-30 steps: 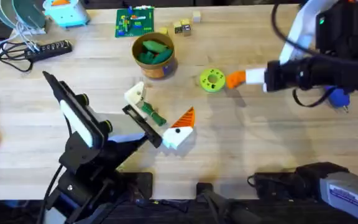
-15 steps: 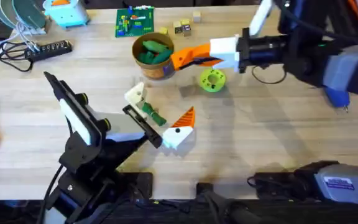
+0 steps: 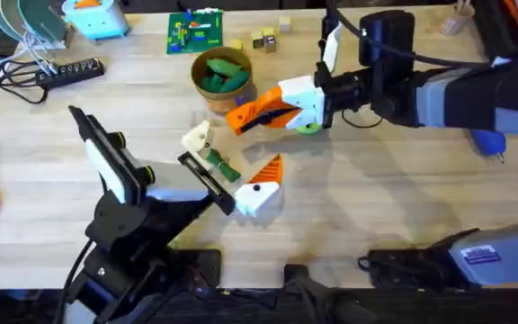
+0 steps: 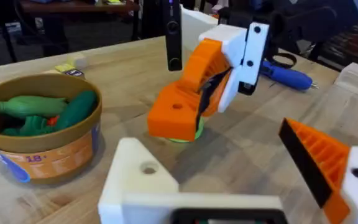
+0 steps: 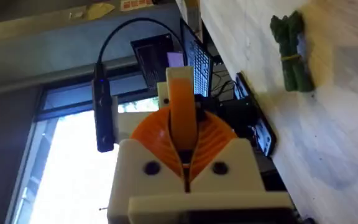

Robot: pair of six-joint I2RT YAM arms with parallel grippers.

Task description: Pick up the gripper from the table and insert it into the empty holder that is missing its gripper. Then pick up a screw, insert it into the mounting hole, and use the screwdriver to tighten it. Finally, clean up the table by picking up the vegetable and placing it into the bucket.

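Right hand (image 3: 252, 115) seen upper centre of overhead, orange pads pinched together, loose orange gripper finger gripped, likely being brought to left hand's empty holder. Vegetable lying on surface (image 3: 376, 198) mid-frame, below bucket (image 3: 224, 81). Left hand (image 3: 207, 183) beside vegetable; wide open.

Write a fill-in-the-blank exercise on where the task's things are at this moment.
1. The slim vegetable lies on the ___, outside the bucket.
2. The screwdriver is coloured ___.
3. The right gripper, beside the bucket, has ___ ribbed pads.
Missing words: table; blue; orange.
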